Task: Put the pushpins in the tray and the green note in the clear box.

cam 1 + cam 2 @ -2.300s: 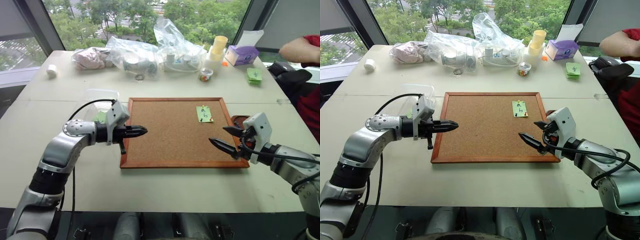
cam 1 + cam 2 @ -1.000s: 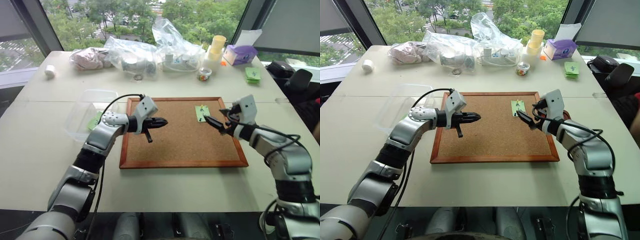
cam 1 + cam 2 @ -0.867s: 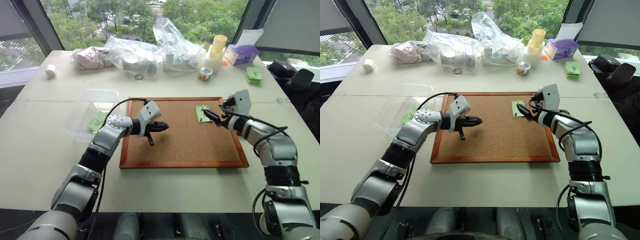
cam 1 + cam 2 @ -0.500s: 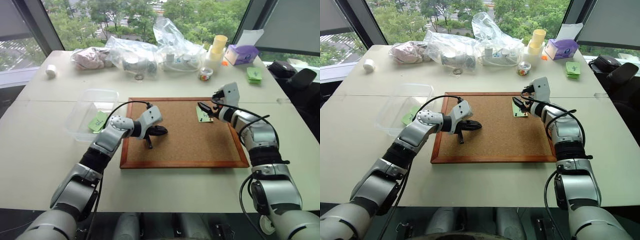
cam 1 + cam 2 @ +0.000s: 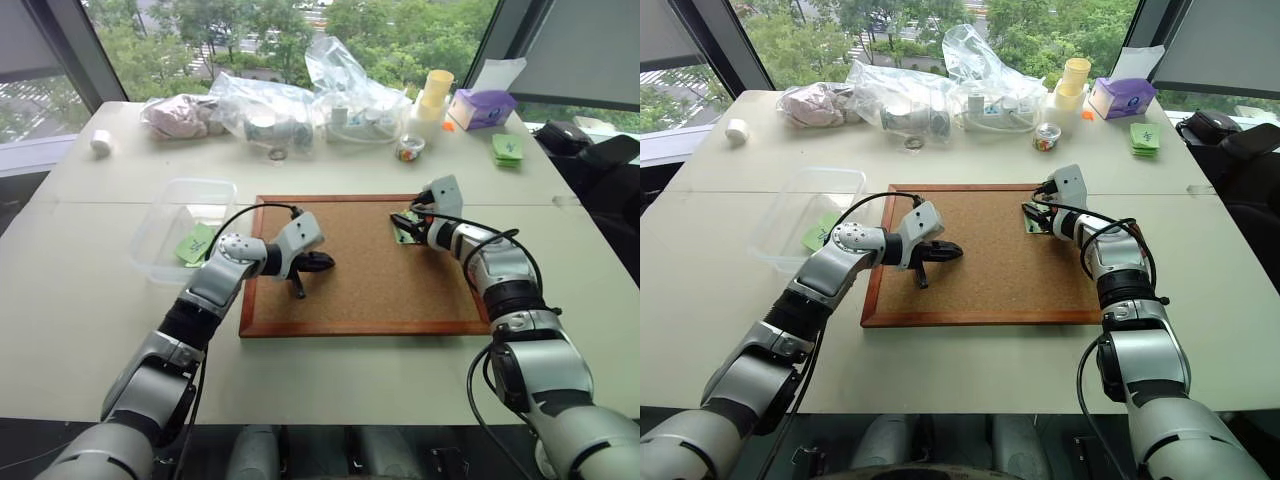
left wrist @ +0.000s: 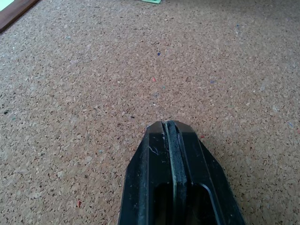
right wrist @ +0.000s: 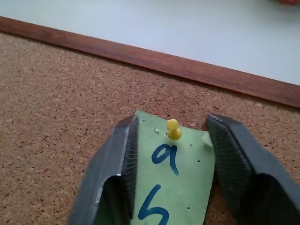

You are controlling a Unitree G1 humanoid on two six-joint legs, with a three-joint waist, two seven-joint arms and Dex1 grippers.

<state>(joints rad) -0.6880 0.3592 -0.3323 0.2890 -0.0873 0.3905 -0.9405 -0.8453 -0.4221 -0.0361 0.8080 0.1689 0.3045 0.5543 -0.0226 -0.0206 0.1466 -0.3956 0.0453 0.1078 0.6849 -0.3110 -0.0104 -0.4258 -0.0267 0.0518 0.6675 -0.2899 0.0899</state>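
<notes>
Since the earlier pictures the right arm has reached forward across the large wood-framed corkboard (image 5: 365,265), bringing the right gripper (image 7: 172,140) up to the small square light-green paper note (image 7: 174,180) with dark handwritten marks, and its jaws have narrowed. The left gripper (image 5: 318,263) has come over the board's left half.

The note lies flat near the corkboard's far right corner, pinned there. A tiny yellow plastic-headed pushpin (image 7: 173,129) stands upright at the note's far edge, straight ahead of the right jaws and centred in the gap between the two black fingers (image 7: 117,164). Those jaws are apart, one finger at each side of the note, not yet touching the pin. The pin's stem points down into the cork, so pulling it likely means closing on the head and lifting.

The left jaws are pressed together, holding nothing, well apart from the note. The right arm is nearer.

A clear plastic rectangular box (image 5: 183,228) sits on the pale bench beside the corkboard's left edge.
</notes>
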